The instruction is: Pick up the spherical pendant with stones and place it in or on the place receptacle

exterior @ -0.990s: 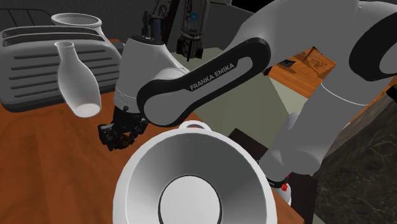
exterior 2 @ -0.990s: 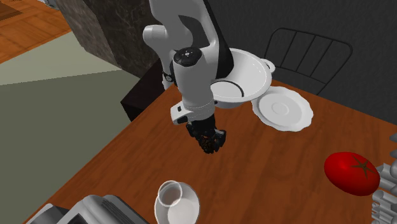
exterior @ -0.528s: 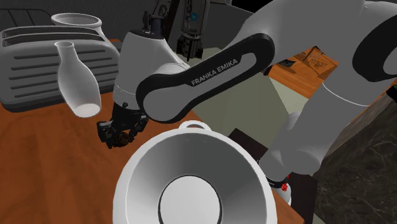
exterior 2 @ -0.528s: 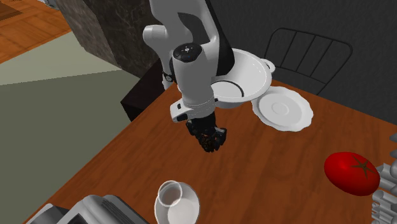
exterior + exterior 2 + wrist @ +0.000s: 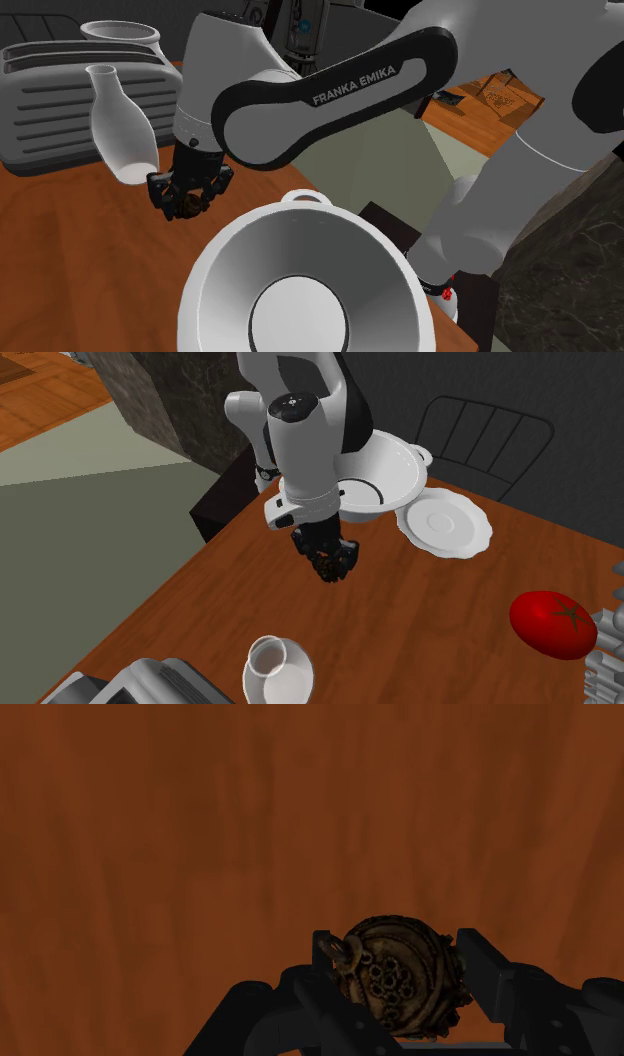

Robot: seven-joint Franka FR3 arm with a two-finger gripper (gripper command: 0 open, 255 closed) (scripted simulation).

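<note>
Opposed exterior views over one table (image 5: 200, 612); wrist view close above.

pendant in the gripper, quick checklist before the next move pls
1. Pendant clasped between the gripper fingers: ok.
2. Pendant off the table: ok, the gripper hangs above the wood.
3. Bowl upright and empty: ok.
4. Gripper over the bowl: not ok, it is off to the side, between bowl and vase.
5. Vase out of the way to the bowl: ok, it stands on the gripper's far side.
6. Whether the bowl or the plate is the target: cannot tell.
</note>
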